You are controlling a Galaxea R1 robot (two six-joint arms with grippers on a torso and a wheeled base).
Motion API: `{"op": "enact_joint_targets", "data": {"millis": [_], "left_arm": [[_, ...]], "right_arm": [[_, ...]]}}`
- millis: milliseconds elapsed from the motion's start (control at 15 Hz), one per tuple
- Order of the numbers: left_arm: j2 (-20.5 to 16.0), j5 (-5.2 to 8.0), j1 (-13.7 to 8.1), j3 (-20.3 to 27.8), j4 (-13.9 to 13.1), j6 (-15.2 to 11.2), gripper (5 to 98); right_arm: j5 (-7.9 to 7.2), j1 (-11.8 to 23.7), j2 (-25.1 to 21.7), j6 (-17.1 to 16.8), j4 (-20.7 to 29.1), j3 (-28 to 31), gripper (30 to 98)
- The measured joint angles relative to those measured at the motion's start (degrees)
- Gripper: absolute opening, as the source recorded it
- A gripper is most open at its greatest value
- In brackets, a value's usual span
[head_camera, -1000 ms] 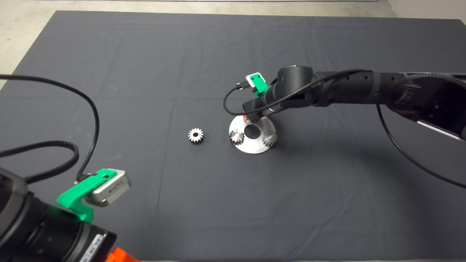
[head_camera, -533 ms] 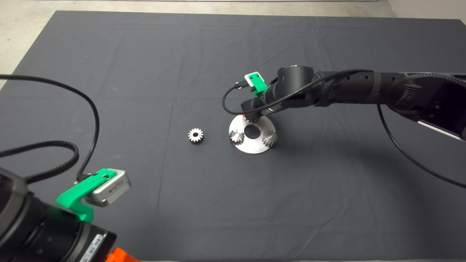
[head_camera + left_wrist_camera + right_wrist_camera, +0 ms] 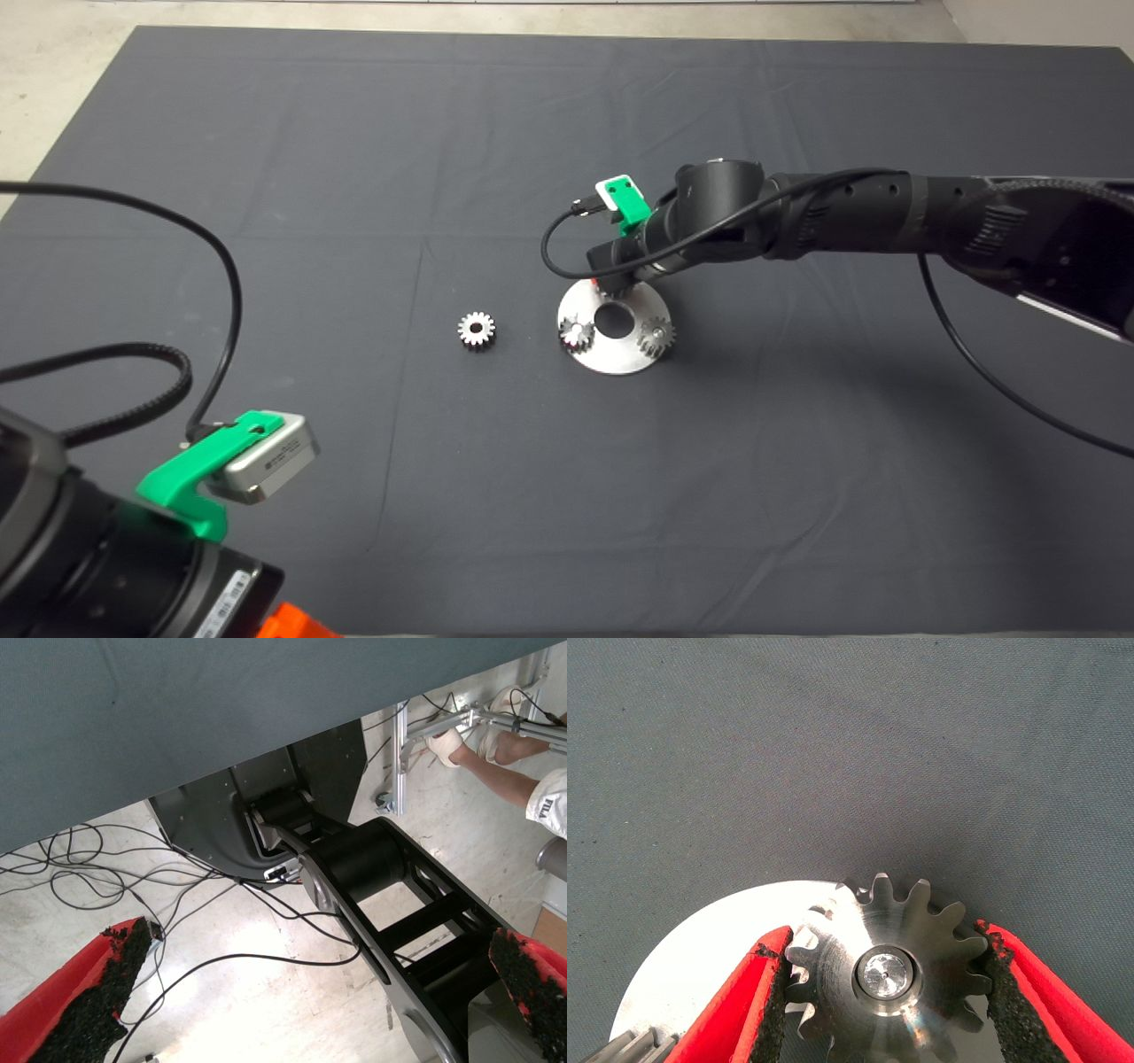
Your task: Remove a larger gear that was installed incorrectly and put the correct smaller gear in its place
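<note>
The larger gear (image 3: 888, 950) stands on the round silver plate (image 3: 617, 356) at its far edge, with a shiny pin in its centre. In the head view it is hidden under my right wrist. My right gripper (image 3: 886, 988) (image 3: 611, 285) straddles it, and both black pads touch its teeth. The smaller gear (image 3: 477, 330) lies flat on the mat, left of the plate and apart from it. My left gripper (image 3: 310, 992) is parked at the mat's lower left, open and empty.
Two small gears with shiny tops sit on the plate, one at its left (image 3: 576, 332) and one at its right (image 3: 656, 337). The plate also shows in the right wrist view (image 3: 709, 966). The left wrist view shows floor, cables and a person's leg (image 3: 523, 771).
My right gripper has shifted very slightly to the left over the plate. The gears and the left arm have not moved.
</note>
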Motion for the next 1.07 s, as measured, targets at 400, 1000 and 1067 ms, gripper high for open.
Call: {"op": "enact_joint_targets", "data": {"millis": [400, 1000, 1067], "left_arm": [[0.0, 0.0, 0.0, 0.0, 0.0, -0.02, 98.3], [0.0, -0.15, 0.0, 0.0, 0.0, -0.02, 98.3], [0.0, -0.2, 0.0, 0.0, 0.0, -0.02, 98.3]], "right_arm": [[-0.03, 0.01, 0.02, -0.01, 0.0, 0.0, 49.6], [-0.75, 1.79, 0.07, 0.22, 0.4, 1.33, 49.6], [-0.66, 2.82, 0.09, 0.24, 0.4, 1.68, 49.6]]}}
